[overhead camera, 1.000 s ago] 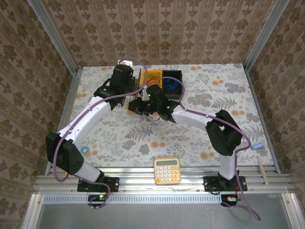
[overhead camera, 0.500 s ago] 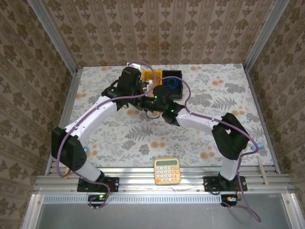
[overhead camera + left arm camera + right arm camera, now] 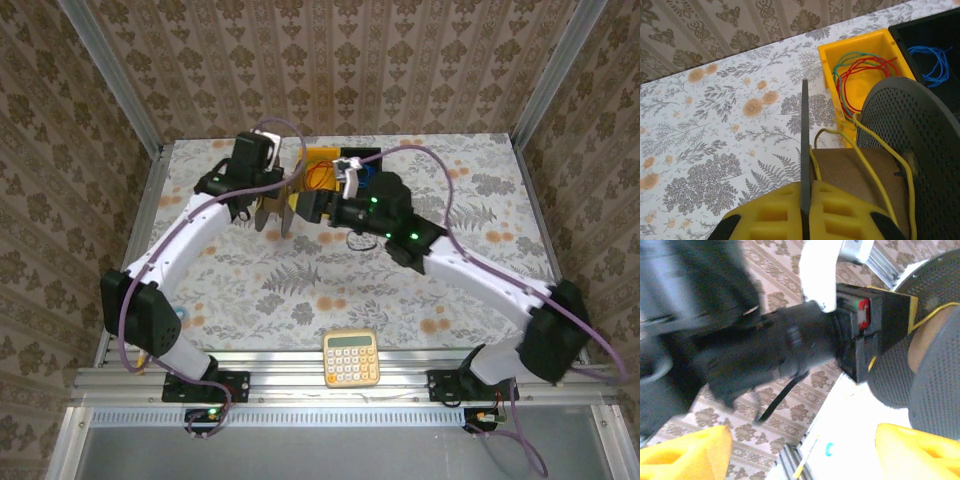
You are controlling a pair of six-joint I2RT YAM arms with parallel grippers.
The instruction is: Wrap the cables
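Observation:
My left gripper [image 3: 805, 210] is shut on the thin dark flange [image 3: 805, 130] of a spool [image 3: 278, 208], held up over the back of the table. The spool has a brown cardboard core [image 3: 855, 175] and a second, perforated flange [image 3: 910, 145]. The yellow cable [image 3: 867, 167] lies in loose loops across the core and trails off the spool. My right gripper [image 3: 312, 205] hangs just right of the spool, open wide, nothing between its yellow fingertips [image 3: 685, 450]. The right wrist view looks past them at the left wrist and the perforated flange [image 3: 935, 390].
Behind the spool stand a yellow bin [image 3: 860, 90] with red and green wire and a black bin [image 3: 365, 165] with blue wire. A yellow calculator [image 3: 351, 357] lies at the near edge, a wooden stick [image 3: 552, 358] at the near right.
My right gripper has opened and let go. Its arm has stretched out, the elbow swinging toward the near right. The left gripper still holds the spool.

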